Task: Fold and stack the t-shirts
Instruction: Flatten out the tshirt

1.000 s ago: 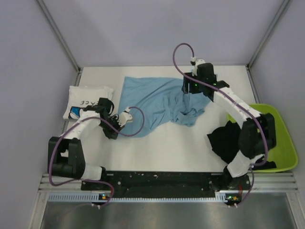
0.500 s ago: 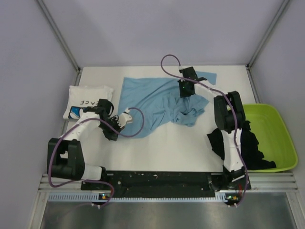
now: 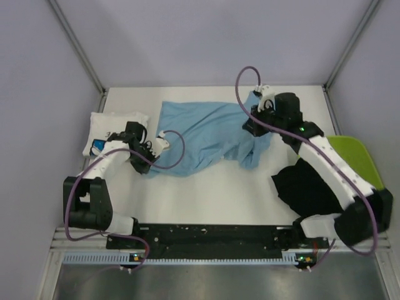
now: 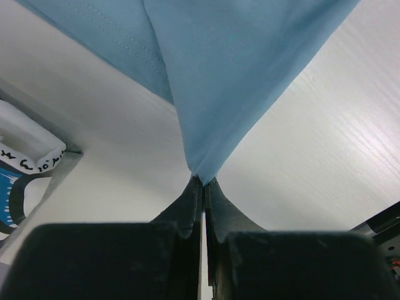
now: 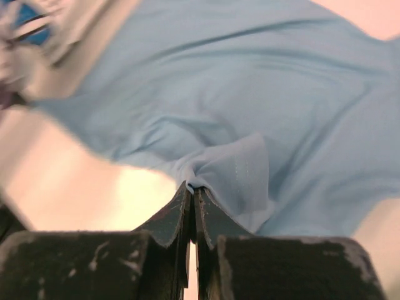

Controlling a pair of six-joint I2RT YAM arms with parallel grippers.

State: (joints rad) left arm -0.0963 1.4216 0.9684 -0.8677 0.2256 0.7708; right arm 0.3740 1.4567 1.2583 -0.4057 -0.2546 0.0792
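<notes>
The light blue t-shirt [image 3: 200, 131] lies crumpled across the middle of the table. My left gripper [image 3: 147, 167] is shut on its near left corner; in the left wrist view the cloth [image 4: 237, 75] fans out from the pinched tips [image 4: 203, 181]. My right gripper [image 3: 252, 125] is shut on a bunched fold at the shirt's right side, where the fabric [image 5: 250, 94] puckers at the tips [image 5: 192, 187]. The white t-shirt [image 3: 106, 128] lies folded at the far left, partly behind my left wrist. The black t-shirt [image 3: 306, 187] sits in a heap at the right.
The lime-green bin [image 3: 357, 156] stands at the right edge, mostly behind my right forearm, with the black shirt spilling from it onto the table. Metal frame posts rise at the back corners. The white shirt's printed edge [image 4: 25, 162] shows at the left of the left wrist view.
My right gripper has gone from open to shut on the blue shirt's right fold, and its arm has swung right. My left gripper has shifted back slightly with its corner.
</notes>
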